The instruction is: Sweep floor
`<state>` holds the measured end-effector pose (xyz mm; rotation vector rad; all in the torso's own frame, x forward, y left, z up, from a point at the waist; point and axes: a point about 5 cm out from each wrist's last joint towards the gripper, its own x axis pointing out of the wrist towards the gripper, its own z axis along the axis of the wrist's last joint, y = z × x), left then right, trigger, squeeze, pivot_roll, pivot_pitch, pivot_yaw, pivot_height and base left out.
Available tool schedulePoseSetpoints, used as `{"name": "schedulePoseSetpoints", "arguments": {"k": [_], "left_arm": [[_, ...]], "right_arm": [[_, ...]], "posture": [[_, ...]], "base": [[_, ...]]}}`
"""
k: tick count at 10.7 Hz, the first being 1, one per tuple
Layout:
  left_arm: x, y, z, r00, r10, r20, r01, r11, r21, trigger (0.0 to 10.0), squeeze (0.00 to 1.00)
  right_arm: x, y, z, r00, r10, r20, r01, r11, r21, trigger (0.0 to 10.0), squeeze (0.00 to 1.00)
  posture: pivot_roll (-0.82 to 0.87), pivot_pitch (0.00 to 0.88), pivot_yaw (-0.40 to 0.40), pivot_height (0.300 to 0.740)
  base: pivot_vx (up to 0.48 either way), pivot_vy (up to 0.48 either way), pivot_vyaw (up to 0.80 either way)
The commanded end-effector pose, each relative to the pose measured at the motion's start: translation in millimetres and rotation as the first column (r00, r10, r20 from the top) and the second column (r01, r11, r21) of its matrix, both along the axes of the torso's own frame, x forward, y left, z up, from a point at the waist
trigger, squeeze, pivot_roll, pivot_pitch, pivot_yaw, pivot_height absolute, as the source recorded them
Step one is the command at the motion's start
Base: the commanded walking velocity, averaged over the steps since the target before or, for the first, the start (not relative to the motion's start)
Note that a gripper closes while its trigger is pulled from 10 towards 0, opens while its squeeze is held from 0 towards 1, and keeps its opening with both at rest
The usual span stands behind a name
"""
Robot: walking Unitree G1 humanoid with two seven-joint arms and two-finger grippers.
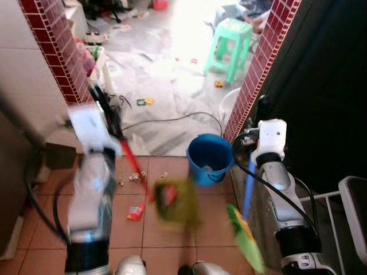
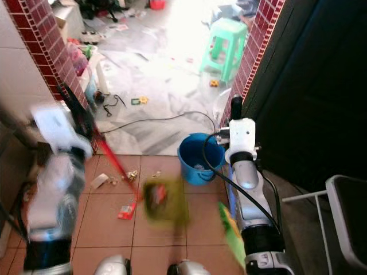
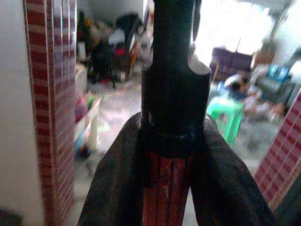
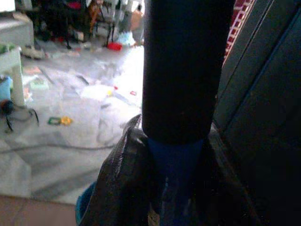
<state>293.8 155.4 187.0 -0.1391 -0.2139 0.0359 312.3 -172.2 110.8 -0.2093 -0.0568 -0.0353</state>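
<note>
Left eye view: the left gripper (image 1: pixel 106 109) is clamped on a red-handled dustpan (image 1: pixel 133 161), whose long axis slants down from the fingers toward the robot's right, ending in a blurred olive head (image 1: pixel 175 200) on the terracotta tiled floor (image 1: pixel 166 229). Scraps of litter (image 1: pixel 135 212) lie on the tiles just left of that head, so the left arm is the nearer one. A blue bucket (image 1: pixel 209 158) stands at the doorway.

Right eye view: the right gripper (image 2: pixel 234 106) holds a blue pole that runs down to a green broom head (image 2: pixel 229 232), smeared by motion; its contact with the floor cannot be made out.

Left wrist view: both black fingers (image 3: pixel 113 183) pinch the red shaft under its black cap.

Right wrist view: the fingers (image 4: pixel 122 188) are closed round the blue pole (image 4: pixel 176 174) below a black grip; the pole's lower end is cut off
</note>
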Motion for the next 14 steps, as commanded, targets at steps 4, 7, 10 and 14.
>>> {"name": "schedulePoseSetpoints", "arguments": {"k": [4, 7, 10, 14], "left_arm": [[7.4, 11.2, 54.7, 0.981, 0.017, 0.196, -0.012, 1.0, -0.023, 10.0, 0.0], [10.7, 10.5, 68.7, 0.972, 0.007, 0.233, -0.001, 1.0, -0.024, 10.0, 0.0], [15.2, 20.8, 80.6, 0.96, 0.071, 0.272, -0.072, 0.997, -0.009, 10.0, 0.0], [22.8, 6.2, 97.9, 0.939, 0.025, 0.343, -0.019, 1.0, -0.021, 10.0, 0.0]], "right_arm": [[5.9, -6.8, 1.1, 0.999, -0.053, -0.003, 0.053, 0.998, -0.043, 10.0, 0.0], [6.1, -3.5, -0.7, 0.999, -0.044, -0.002, 0.044, 0.998, -0.048, 10.0, 0.0], [7.3, -2.5, -1.2, 0.999, -0.039, -0.004, 0.038, 0.998, -0.046, 10.0, 0.0], [8.3, 0.6, -2.9, 0.999, -0.031, -0.008, 0.031, 0.999, -0.04, 10.0, 0.0]], "posture": [[-0.01, 0.0, -0.074, 0.74], [-0.01, 0.0, -0.075, 0.74], [-0.01, 0.0, -0.078, 0.74], [-0.02, 0.0, -0.075, 0.74]], "base": [[0.0, 0.0, -0.4], [0.0, 0.0, -0.8], [0.0, 0.0, -0.8], [0.066, 0.0, -0.8]]}}
